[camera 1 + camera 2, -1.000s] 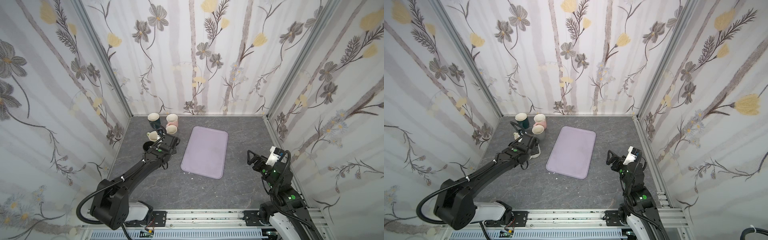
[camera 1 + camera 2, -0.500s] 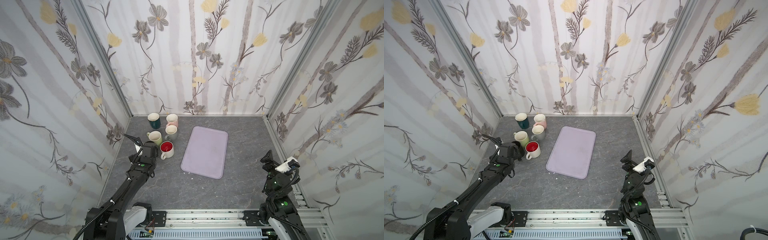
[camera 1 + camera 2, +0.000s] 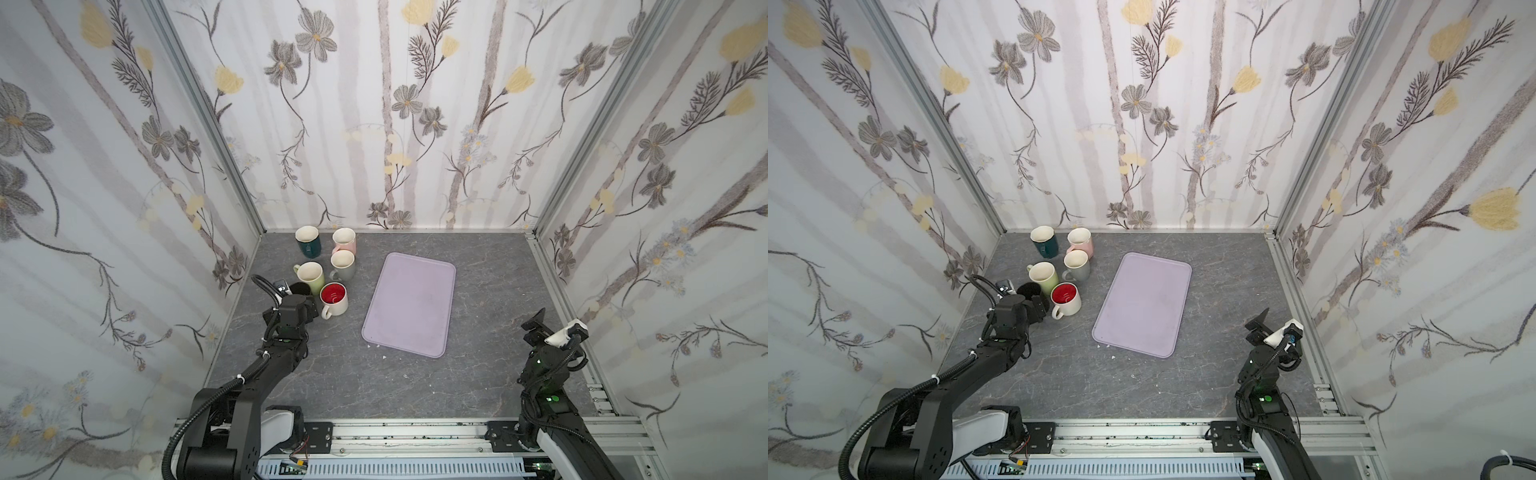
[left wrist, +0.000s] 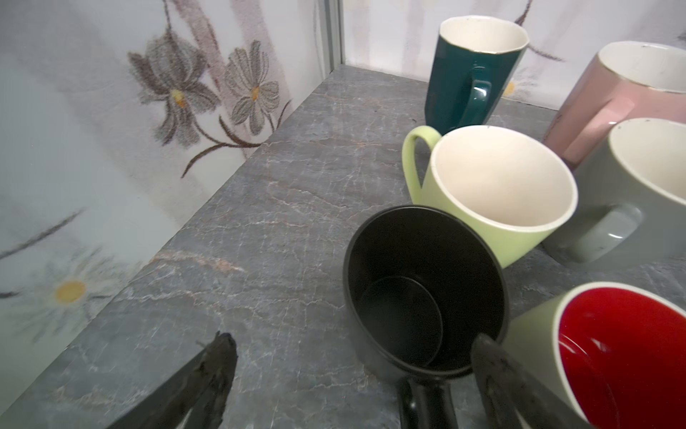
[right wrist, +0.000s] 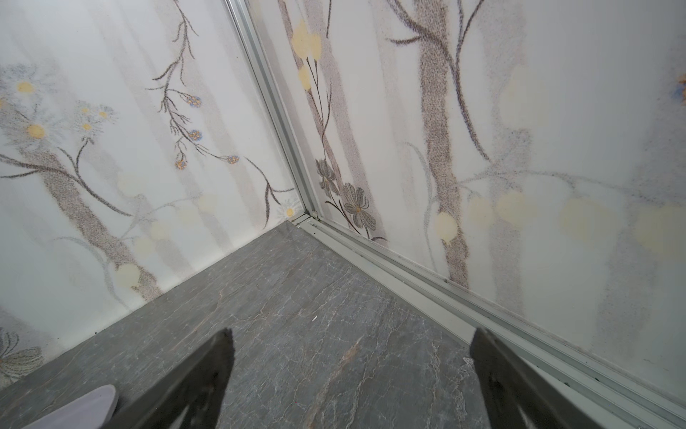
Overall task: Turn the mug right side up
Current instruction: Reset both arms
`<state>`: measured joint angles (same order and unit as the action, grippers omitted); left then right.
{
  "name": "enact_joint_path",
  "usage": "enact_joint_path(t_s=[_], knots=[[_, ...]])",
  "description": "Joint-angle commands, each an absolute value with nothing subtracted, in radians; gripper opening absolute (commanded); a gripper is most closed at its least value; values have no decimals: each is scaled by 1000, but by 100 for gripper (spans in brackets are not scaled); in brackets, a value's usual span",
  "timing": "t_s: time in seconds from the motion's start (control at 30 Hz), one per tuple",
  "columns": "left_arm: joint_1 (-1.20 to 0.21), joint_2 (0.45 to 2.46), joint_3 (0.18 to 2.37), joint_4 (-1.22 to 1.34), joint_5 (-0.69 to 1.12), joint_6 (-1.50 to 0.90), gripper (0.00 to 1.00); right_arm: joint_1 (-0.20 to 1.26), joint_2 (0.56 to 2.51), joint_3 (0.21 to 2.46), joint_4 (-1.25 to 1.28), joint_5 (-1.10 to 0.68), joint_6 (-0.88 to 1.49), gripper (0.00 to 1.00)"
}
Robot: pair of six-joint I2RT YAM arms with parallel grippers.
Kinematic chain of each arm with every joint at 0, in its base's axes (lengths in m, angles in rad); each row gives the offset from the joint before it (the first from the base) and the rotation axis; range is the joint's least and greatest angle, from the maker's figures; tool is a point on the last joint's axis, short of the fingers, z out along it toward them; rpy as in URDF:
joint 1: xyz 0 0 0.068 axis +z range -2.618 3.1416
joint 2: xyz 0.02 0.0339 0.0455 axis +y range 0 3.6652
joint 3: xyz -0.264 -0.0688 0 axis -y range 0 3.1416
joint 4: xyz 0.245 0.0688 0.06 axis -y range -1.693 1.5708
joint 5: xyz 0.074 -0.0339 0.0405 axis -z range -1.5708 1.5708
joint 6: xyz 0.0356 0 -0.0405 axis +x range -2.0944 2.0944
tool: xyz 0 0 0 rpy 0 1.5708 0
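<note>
We saw six mugs clustered at the far left of the table (image 3: pixel 478 374), every one standing mouth up. The black mug (image 4: pixel 423 282) stood nearest the left gripper (image 4: pixel 354 349), its handle pointing back at the wrist. The red mug (image 3: pixel 333 294) stood just beside it, and the green mug (image 3: pixel 311 274) was close behind. The left jaws stood wide apart and clamped nothing; in the wrist view one finger (image 4: pixel 493 371) sat between the black and red mugs. Farther back stood the grey mug (image 3: pixel 343 262), pink mug (image 3: pixel 344 239) and teal mug (image 3: pixel 307 237). A tray (image 3: pixel 409 303) lay mid-table. The right gripper (image 5: pixel 350 356) hung near the right wall, well apart from the mugs, jaws spread wide and empty.
</note>
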<state>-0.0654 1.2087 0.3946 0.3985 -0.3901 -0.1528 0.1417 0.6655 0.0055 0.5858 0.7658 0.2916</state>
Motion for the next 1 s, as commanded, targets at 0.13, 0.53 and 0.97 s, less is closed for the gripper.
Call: enact_joint_path(t_s=[0.13,0.53,0.97], knots=[[-15,1332,371,678,-175,-74,100,132,877,5,859,722,221,100],[-12,1451,301,972,-77,-15,100,130,1046,37,1037,701,135,100],[-11,1559,306,1049,15,18,100,130,1139,63,1126,689,29,100]])
